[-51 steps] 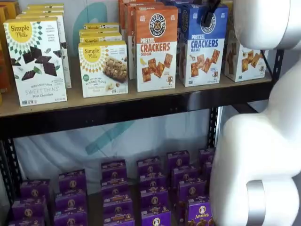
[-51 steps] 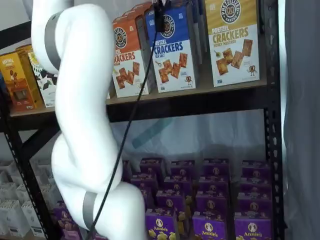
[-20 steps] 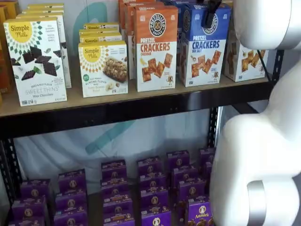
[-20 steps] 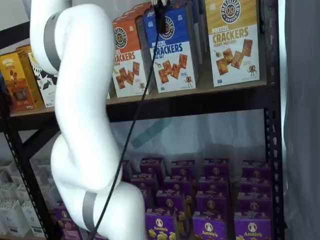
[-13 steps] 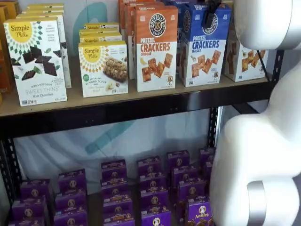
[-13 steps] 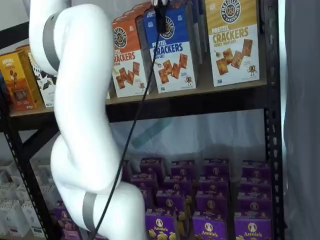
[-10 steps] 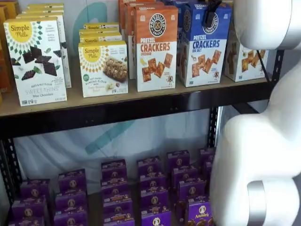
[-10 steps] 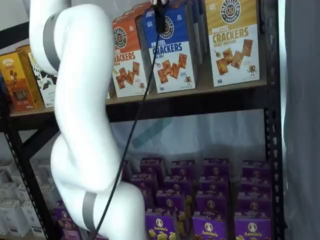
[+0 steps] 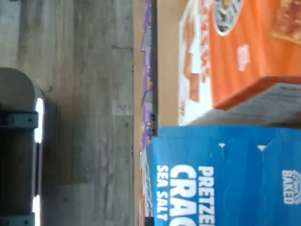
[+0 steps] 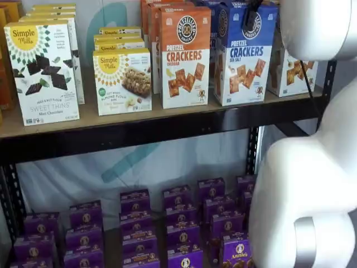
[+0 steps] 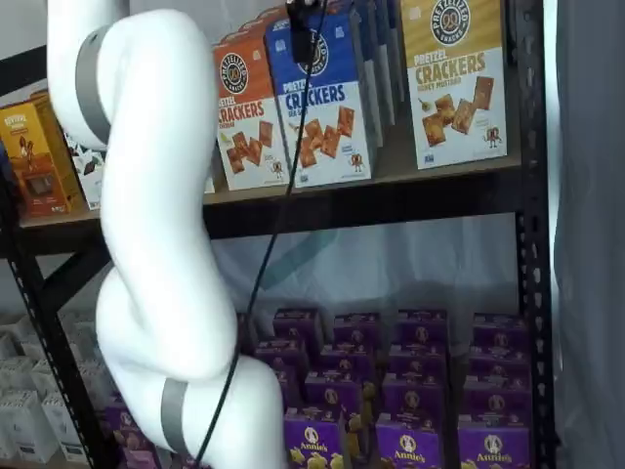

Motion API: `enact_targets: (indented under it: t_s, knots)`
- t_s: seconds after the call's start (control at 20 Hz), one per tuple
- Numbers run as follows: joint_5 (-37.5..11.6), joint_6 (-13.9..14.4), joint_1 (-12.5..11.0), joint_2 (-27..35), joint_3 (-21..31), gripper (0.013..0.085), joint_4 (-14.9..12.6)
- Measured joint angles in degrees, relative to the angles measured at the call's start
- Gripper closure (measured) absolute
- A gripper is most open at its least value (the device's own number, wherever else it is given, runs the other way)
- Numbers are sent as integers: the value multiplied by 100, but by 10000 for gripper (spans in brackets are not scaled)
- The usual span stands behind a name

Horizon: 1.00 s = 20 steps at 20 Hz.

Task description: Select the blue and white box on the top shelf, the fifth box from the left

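Black-fingered gripper [image 10: 249,17] sits at top of tall blue and white pretzel-cracker box [image 10: 244,56]; grip state can't tell. Box tilted, w/ base at near edge of tan wooden top shelf [image 10: 139,117], just right of orange Cheddar carton [image 10: 186,56]. Looks mid-pull; lift-clear left.

Grey wood-plank floor [image 9: 84,94]

Two frontal shelf views, one close wrist view

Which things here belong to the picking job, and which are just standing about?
Job: blue box, top shelf, gripper.
Standing about: orange box, yellow box, Simple Mills boxes, purple boxes.
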Motion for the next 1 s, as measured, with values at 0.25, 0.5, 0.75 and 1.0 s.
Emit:
enact_targets:
  t_s: [0.25, 0.5, 0.75, 1.0]
  knots:
    - [290, 42, 46, -354, 311, 410, -45]
    - [368, -28, -43, -838, 833, 410, -7]
    - [256, -105, -98, -1314, 1408, 410, -20]
    - [151, -157, -125, -1671, 1891, 410, -34]
